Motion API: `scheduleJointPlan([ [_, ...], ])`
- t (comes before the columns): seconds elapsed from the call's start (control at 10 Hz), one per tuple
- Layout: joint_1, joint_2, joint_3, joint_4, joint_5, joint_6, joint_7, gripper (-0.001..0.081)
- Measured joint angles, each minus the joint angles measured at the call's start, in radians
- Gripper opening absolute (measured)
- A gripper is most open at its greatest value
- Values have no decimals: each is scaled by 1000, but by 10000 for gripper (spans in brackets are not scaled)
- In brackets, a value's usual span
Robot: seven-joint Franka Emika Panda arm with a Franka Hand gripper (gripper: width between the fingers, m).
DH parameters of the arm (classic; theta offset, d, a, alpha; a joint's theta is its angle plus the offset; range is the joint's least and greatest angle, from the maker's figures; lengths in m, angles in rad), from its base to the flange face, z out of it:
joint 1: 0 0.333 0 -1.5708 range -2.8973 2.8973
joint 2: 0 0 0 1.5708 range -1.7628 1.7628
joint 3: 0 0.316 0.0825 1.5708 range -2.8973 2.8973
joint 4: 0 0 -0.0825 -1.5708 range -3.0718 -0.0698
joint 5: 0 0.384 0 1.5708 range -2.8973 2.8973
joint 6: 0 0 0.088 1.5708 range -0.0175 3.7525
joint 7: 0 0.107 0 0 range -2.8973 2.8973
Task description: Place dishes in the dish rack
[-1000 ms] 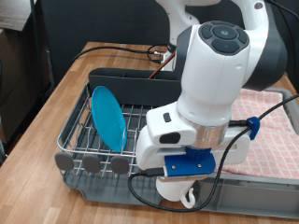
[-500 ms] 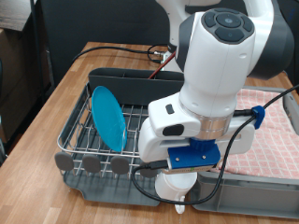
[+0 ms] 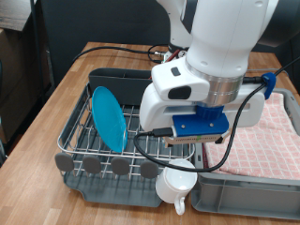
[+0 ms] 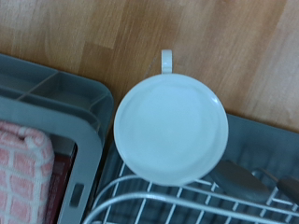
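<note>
Two dishes now racked: plate (image 3: 109, 116) upright in rack (image 3: 89, 142) wires at left; mug (image 3: 175, 186) sits at rack's near right corner, handle toward near edge. Arm has risen since half a second ago; gripper (image 3: 185, 141) now hangs above mug, apart from it, holding nothing. Fingers spread wide open. Mug placement looks done. Wrist view: mug (image 4: 171, 127) seen from directly above, over tray edge. Spoon not visible.

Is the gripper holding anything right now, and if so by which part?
Nothing shows as held. The white mug sits upside down at the dish rack corner, below the gripper, and no fingers appear around it in the wrist view. The fingers are spread wide open.
</note>
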Motion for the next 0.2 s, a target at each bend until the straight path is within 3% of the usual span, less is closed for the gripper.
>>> scheduleJointPlan([
  [0.2,7,-20,-1,35,-28,-56,2,803],
])
